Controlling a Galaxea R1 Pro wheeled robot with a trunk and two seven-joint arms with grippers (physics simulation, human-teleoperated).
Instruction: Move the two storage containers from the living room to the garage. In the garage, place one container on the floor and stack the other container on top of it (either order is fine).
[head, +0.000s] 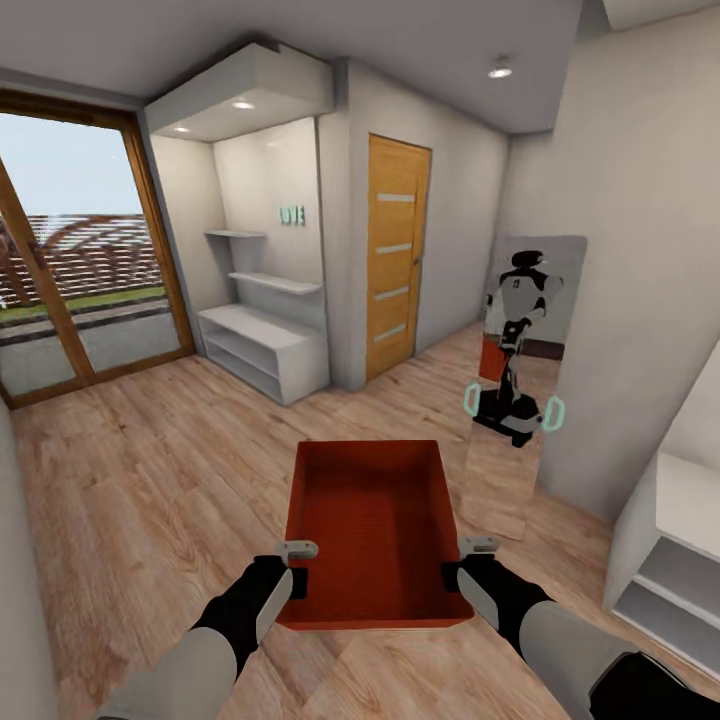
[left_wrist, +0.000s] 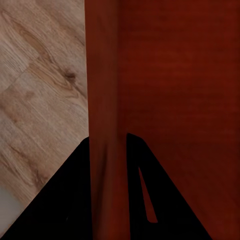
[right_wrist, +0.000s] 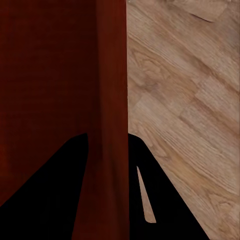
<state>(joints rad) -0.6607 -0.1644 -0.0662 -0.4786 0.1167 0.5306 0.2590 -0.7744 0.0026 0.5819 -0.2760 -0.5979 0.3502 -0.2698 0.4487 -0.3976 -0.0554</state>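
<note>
You are looking across a light wood plank floor (head: 150, 470) that fills the lower half of the head view. At the left edge stands a tall glass door with a wooden frame (head: 70, 250). Right of it, in the upper middle, a white alcove holds white shelves (head: 265, 320), and next to that sits a closed wooden door (head: 397, 255). On the right wall a mirror (head: 520, 400) leans upright and shows your own robot with an orange-red shape held in front of it. A white cabinet (head: 680, 540) shows at the lower right edge.

In the lower centre of the head view you carry one red-orange storage container (head: 370, 530), open top up, held level above the planks. Its near short wall is closest to you and its two long walls run away from you.

Your left gripper (head: 296, 580) sits at the container's near left corner, and your right gripper (head: 452, 575) at its near right corner, one on each long wall.

In the left wrist view, the two dark fingers (left_wrist: 70, 200) straddle the container wall (left_wrist: 104, 100), one outside and one inside, clamped on it. In the right wrist view, the fingers (right_wrist: 55, 195) likewise pinch the opposite wall (right_wrist: 107, 100), with planks beyond it.
</note>
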